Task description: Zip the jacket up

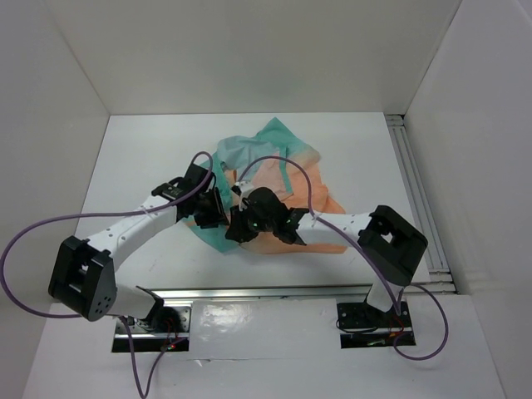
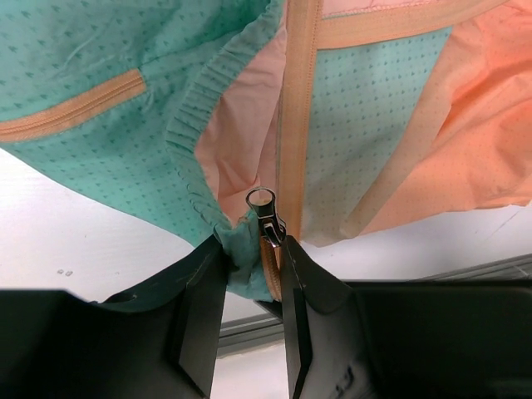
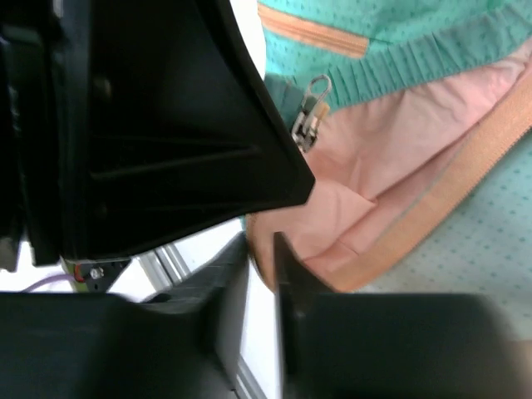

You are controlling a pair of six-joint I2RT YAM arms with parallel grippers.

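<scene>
Two grippers meet over the middle of the table. The left gripper point(image 2: 253, 259) is opening around the teal ribbed hem of the jacket point(image 1: 283, 179), right at the foot of the zipper, with the metal zipper pull point(image 2: 264, 218) standing just above its fingertips. The right gripper point(image 3: 262, 249), just beside it, pinches a peach edge of the same garment between nearly closed fingers. The jacket lies crumpled from the table's middle toward the far edge, teal at the back and peach toward the right edge. The white table point(image 1: 141, 158) is boxed in by plain white walls point(image 1: 249, 50). An aluminium rail point(image 1: 416, 191) runs along the right edge. Purple cables point(image 1: 50, 224) loop off both arms.
</scene>
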